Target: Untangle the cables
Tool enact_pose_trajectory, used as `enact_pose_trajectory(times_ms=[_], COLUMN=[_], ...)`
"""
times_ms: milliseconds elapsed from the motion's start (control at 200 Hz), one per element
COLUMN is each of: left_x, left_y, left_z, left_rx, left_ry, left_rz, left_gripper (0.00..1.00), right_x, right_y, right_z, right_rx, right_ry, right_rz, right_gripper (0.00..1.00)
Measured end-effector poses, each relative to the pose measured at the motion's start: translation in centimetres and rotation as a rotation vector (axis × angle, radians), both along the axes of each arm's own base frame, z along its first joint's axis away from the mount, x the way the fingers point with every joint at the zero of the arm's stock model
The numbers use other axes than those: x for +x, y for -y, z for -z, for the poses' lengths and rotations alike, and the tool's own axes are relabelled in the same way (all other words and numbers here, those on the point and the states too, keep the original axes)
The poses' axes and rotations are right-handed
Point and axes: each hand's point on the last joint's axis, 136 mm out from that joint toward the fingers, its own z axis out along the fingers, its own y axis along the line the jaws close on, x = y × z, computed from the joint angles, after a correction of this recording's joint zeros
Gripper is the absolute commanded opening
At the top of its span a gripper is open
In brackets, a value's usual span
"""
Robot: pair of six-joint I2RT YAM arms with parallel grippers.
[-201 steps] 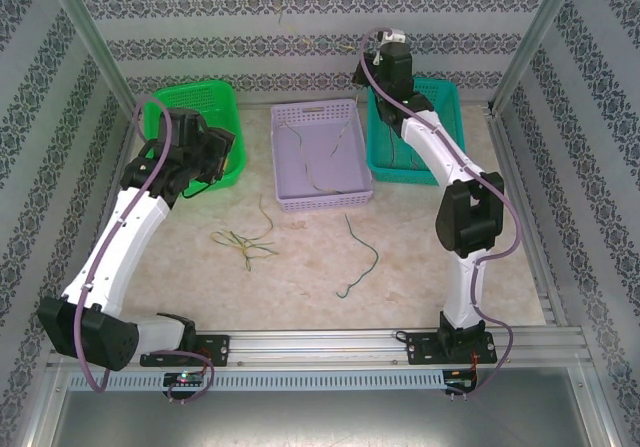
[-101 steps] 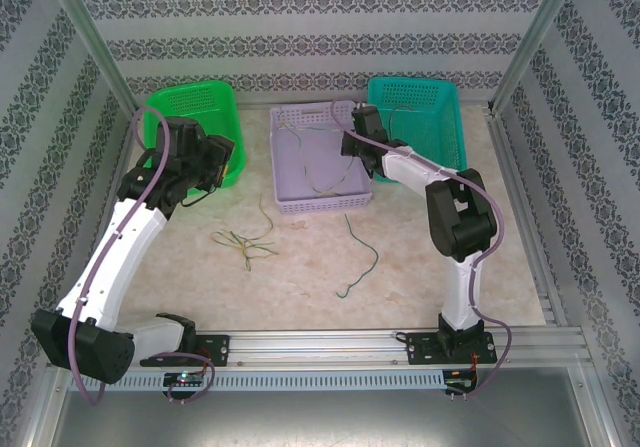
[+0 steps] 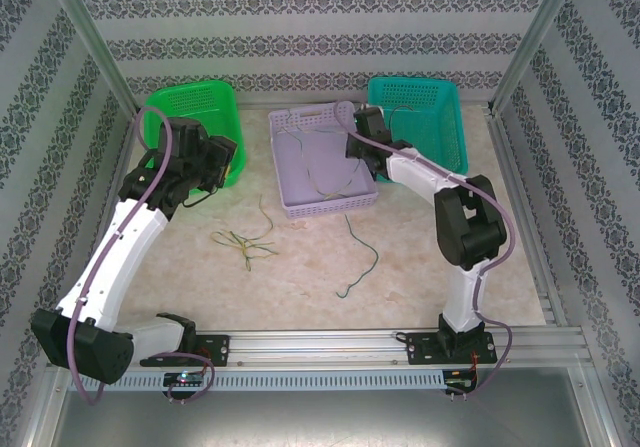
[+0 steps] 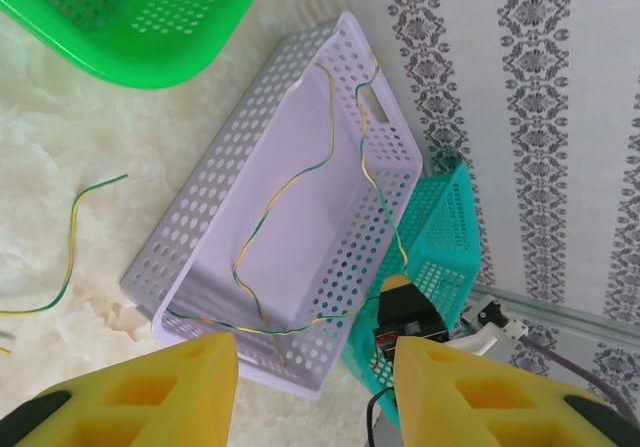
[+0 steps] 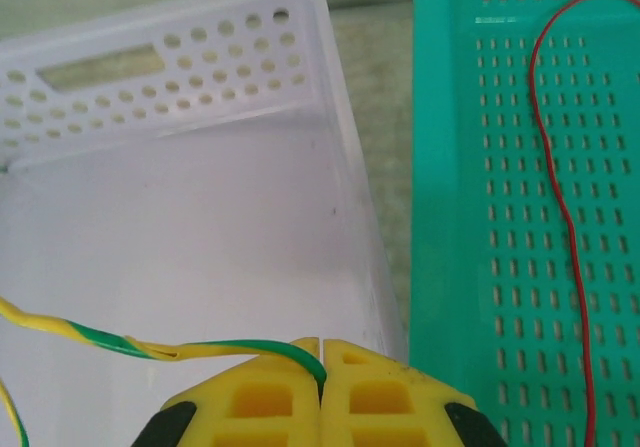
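While the left gripper (image 4: 310, 387) gapes, the right gripper (image 5: 322, 362) clamps a yellow-green cable (image 5: 250, 344).

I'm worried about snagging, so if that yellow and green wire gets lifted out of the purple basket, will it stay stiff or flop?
Probably floppy: the wire lies in loose curves inside the purple basket, so it should droop from the right gripper pinching it. Likely very light, being so thin. Its trailing length may catch on the basket's holed wall.
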Motion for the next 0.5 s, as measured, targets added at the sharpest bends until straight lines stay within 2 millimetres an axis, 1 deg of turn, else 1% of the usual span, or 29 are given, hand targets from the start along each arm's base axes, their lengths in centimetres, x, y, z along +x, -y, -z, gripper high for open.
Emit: enact_pose_trajectory(times_ms=[55, 110, 190, 240, 295, 365, 425, 500], left_x=[0.0, -0.1, -0.5, -1.1, -2.3, -4.5, -6.1, -7.5], left_y=[0.9, 2.1, 4.5, 6.2, 7.8, 9.6, 10.8, 11.9], left_z=[0.4, 1.3, 3.9, 5.9, 8.0, 10.7, 12.3, 13.8], left_rx=[-0.004, -0.008, -0.009, -0.005, -0.004, -0.008, -0.010, -0.015], left_ry=[-0.007, -0.023, -0.094, -0.151, -0.206, -0.277, -0.317, -0.351], left_rz=[0.026, 0.060, 0.128, 0.168, 0.206, 0.245, 0.273, 0.289], left_gripper=[0.45, 0.46, 0.47, 0.45, 0.41, 0.38, 0.36, 0.31], right_x=[-0.7, -0.8, -0.6, -0.5, -0.5, -0.6, -0.7, -0.9], right_y=[0.0, 0.1, -0.1, -0.1, -0.2, -0.2, -0.3, -0.4], right_z=[0.1, -0.4, -1.9, -2.9, -4.0, -5.0, -5.4, -5.3], right_rx=[0.003, 0.012, 0.040, 0.056, 0.073, 0.090, 0.099, 0.102], right_ry=[0.003, 0.022, 0.064, 0.093, 0.119, 0.144, 0.157, 0.154], right_rz=[-0.005, -0.005, -0.001, 0.001, 0.003, -0.002, -0.008, -0.014], right_gripper=[0.00, 0.00, 0.00, 0.00, 0.00, 0.00, 0.00, 0.00])
